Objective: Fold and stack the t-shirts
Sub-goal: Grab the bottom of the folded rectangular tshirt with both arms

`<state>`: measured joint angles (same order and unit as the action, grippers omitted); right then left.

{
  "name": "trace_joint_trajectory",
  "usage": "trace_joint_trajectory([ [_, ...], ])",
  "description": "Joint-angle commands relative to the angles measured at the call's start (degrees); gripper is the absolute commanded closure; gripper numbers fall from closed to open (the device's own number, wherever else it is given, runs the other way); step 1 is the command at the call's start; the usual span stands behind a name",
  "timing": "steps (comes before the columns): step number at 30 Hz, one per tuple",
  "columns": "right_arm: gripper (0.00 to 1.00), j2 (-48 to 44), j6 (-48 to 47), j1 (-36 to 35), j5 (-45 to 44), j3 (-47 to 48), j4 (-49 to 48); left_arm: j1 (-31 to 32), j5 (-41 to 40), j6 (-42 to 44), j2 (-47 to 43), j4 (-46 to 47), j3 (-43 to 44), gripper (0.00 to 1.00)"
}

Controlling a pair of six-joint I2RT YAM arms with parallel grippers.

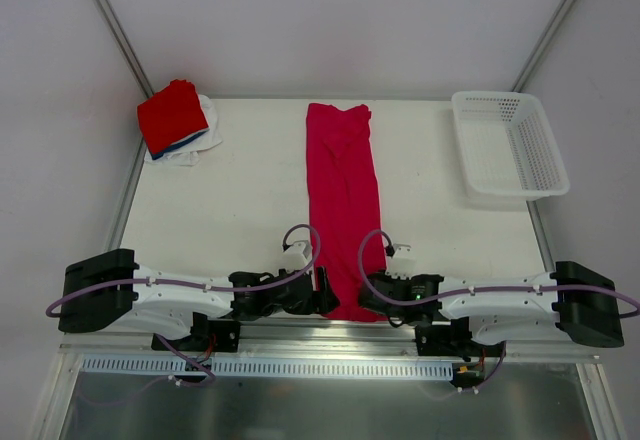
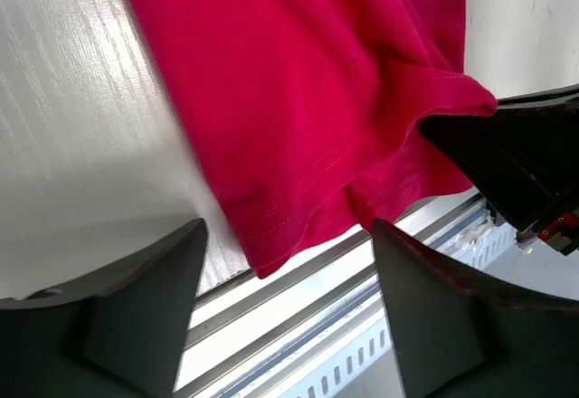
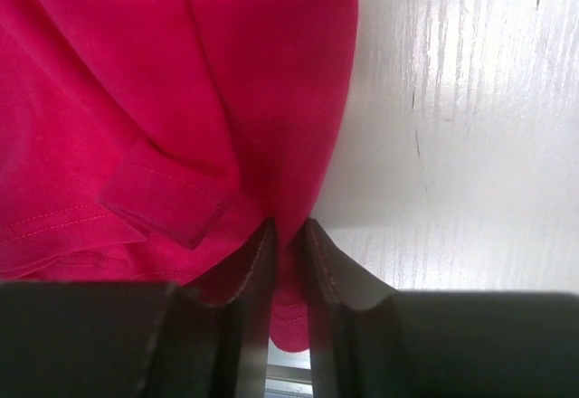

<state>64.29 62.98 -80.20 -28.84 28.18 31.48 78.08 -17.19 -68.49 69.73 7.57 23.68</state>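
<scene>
A crimson-pink t-shirt [image 1: 343, 195] lies folded into a long narrow strip down the middle of the table, its near hem at the table's front edge. My left gripper [image 1: 325, 298] is open at the strip's near left corner; in the left wrist view the hem corner [image 2: 271, 253] hangs between the spread fingers, untouched. My right gripper [image 1: 365, 295] is shut on the strip's near right corner, and the cloth [image 3: 289, 235] is pinched between the two fingers. A stack of folded shirts, bright red [image 1: 172, 115] over blue and white, sits at the far left corner.
A white plastic mesh basket [image 1: 510, 145] stands at the far right of the table. The metal rail of the table's front edge [image 2: 298, 289] runs just under my left fingers. White walls enclose the table on three sides.
</scene>
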Motion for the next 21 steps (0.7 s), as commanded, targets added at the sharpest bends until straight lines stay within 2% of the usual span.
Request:
trace_joint_trajectory([
  [1, 0.80, -0.6, 2.0, -0.3, 1.3, -1.6, 0.0, 0.8, -1.9, -0.7, 0.1, -0.7, 0.3, 0.29],
  [2, 0.83, -0.7, 2.1, -0.3, 1.3, -1.8, -0.1, 0.8, -1.8, -0.7, 0.4, -0.8, 0.5, 0.31],
  [5, 0.85, -0.8, 2.5, -0.3, 1.5, -2.4, -0.1, 0.8, -1.4, -0.7, 1.4, -0.8, 0.9, 0.40],
  [7, 0.86, -1.1, 2.7, -0.4, 1.6, -2.6, -0.1, 0.8, -1.4, -0.6, 1.9, -0.7, 1.2, 0.42],
  [21, 0.89, 1.8, 2.1, -0.3, 2.6, -2.4, -3.0, 0.5, -4.2, 1.1, 8.1, -0.8, 5.1, 0.42],
])
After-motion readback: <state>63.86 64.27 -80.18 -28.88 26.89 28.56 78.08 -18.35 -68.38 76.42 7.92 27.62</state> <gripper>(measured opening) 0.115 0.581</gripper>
